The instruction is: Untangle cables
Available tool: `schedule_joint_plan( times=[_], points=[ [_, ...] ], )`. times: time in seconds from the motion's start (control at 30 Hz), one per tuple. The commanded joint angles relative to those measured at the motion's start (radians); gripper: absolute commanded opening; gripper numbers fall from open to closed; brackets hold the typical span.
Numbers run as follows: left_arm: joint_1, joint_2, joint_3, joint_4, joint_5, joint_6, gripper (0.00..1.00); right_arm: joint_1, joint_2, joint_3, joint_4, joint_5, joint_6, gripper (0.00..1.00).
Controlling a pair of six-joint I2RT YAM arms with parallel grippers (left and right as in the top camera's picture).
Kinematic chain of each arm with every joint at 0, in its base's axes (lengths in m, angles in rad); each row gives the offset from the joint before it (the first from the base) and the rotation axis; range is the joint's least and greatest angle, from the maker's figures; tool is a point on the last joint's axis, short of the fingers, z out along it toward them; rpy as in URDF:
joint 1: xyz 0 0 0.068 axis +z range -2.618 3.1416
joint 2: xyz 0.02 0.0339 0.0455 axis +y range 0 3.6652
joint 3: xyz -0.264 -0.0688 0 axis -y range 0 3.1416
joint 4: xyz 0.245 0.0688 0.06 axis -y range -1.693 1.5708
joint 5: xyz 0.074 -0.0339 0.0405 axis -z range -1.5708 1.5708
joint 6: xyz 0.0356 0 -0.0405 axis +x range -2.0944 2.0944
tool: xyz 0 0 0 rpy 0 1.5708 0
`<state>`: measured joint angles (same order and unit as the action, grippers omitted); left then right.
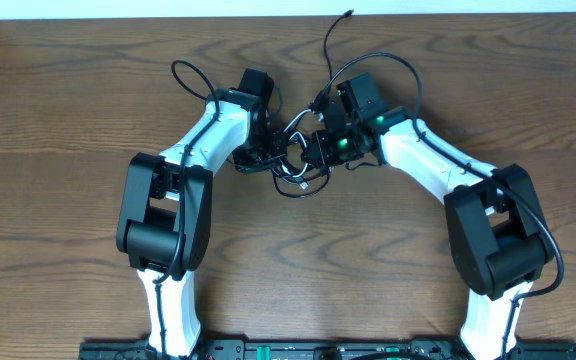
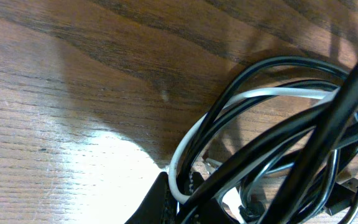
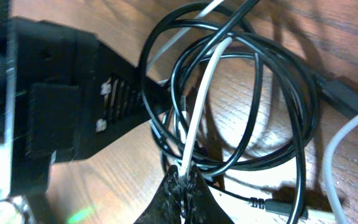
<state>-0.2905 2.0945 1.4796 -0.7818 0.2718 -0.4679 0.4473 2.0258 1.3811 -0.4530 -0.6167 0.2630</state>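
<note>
Cables [image 1: 300, 176] knotted in overlapping loops; left gripper [image 2: 178, 199] and right gripper [image 3: 185, 186] each pinch white cable [image 3: 201, 106], jaws mostly cropped.

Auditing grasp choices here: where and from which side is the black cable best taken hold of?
Probably just behind its plug end, from above, crosswise to the cord. That stretch of the black cable lies flat on the table, outside the coils, while the loops overlap the white cable.
</note>
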Motion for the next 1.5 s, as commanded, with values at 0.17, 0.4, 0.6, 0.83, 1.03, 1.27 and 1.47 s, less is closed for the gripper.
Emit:
schedule_joint_plan(
  times=[0.17,0.4,0.6,0.83,1.03,1.27,1.47],
  points=[
    [0.014,0.011,-0.008,-0.002,-0.056,-0.005,0.08,-0.141,-0.211,0.025,-0.137,-0.259,-0.237,0.01],
    [0.026,0.011,-0.008,0.003,-0.056,-0.005,0.08,-0.222,-0.366,0.025,-0.209,-0.256,-0.258,0.01],
    [0.026,0.011,-0.008,0.006,-0.055,-0.006,0.08,-0.201,-0.351,0.024,-0.223,-0.153,-0.251,0.29],
    [0.026,0.011,-0.008,0.006,-0.008,-0.047,0.08,-0.109,-0.227,0.024,-0.152,-0.090,-0.143,0.47],
    [0.026,0.011,-0.008,0.034,0.214,-0.045,0.08,-0.092,-0.123,0.024,-0.080,-0.206,-0.130,0.46],
    [0.026,0.011,-0.008,0.133,0.395,-0.047,0.08,-0.109,-0.053,0.024,-0.047,-0.217,-0.156,0.45],
    [0.026,0.011,-0.008,0.143,0.398,-0.047,0.08,-0.114,0.008,0.024,-0.037,-0.217,-0.156,0.43]
  ],
)
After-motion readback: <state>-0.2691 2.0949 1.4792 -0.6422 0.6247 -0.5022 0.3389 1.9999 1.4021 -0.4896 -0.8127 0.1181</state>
